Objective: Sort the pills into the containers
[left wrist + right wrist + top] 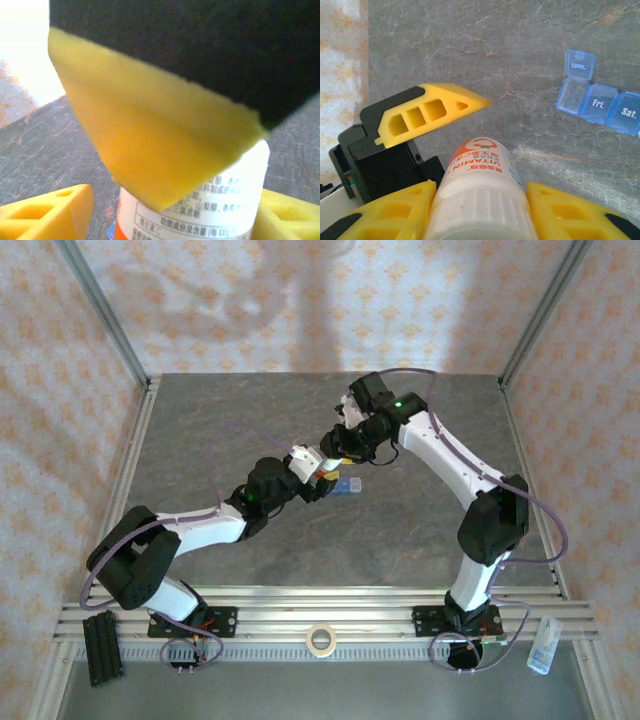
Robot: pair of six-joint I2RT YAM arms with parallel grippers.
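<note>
A small white-capped, orange-and-white vitamin bottle (480,170) lies between my right gripper's (480,215) yellow fingers, which are shut on its cap. My left gripper (175,200) is open, its fingers (47,215) standing either side of the bottle's body (200,210), with a gap on the left side. One left finger (430,112) hangs just beside the bottle. Both grippers meet at mid-table: left gripper (315,478), right gripper (340,445). The containers, a translucent blue strip (597,102) (348,486), lie on the table close by, one lid (580,65) raised. The pills are out of view.
On the near rail sit a tape roll (320,639), a black block (102,647) and a small clear bottle (541,645). Metal frame posts and patterned walls close in the grey table (200,440) on three sides.
</note>
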